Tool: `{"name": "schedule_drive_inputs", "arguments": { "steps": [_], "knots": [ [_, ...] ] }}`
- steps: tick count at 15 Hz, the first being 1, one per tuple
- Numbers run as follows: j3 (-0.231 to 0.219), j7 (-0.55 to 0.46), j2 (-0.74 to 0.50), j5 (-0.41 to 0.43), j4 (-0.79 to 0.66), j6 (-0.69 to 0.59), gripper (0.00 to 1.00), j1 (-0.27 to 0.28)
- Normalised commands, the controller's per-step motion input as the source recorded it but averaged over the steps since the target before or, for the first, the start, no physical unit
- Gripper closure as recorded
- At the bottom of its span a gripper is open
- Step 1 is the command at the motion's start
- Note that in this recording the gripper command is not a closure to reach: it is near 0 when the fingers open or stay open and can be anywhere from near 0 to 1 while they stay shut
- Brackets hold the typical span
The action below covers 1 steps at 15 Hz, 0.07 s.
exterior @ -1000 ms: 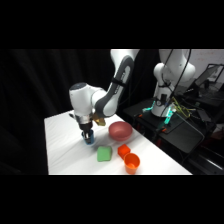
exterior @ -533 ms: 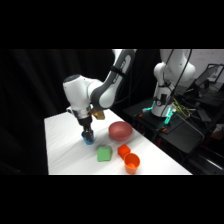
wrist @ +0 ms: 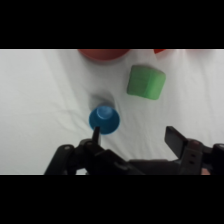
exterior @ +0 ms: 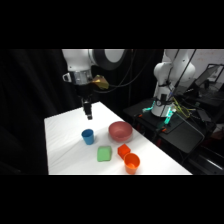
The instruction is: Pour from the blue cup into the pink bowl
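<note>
One orange cup (exterior: 128, 157) | green square (exterior: 104, 153) beside blue cup (exterior: 88, 136) | fingers (wrist: 174, 140) apart, empty

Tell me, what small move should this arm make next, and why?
Probably come straight back down over the blue cup to grasp it. The gripper hangs open above the table, holding nothing, and the cup stands upright on the cloth, apart from the pink bowl. Nothing can be poured until the cup is held. In the wrist view the cup sits just ahead of the left finger.
</note>
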Motion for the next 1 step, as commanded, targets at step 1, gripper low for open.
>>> {"name": "schedule_drive_inputs", "arguments": {
  "steps": [1],
  "knots": [
    [0.044,0.00,-0.47,-0.186,-0.38,0.08,0.00,-0.059]
  ]
}}
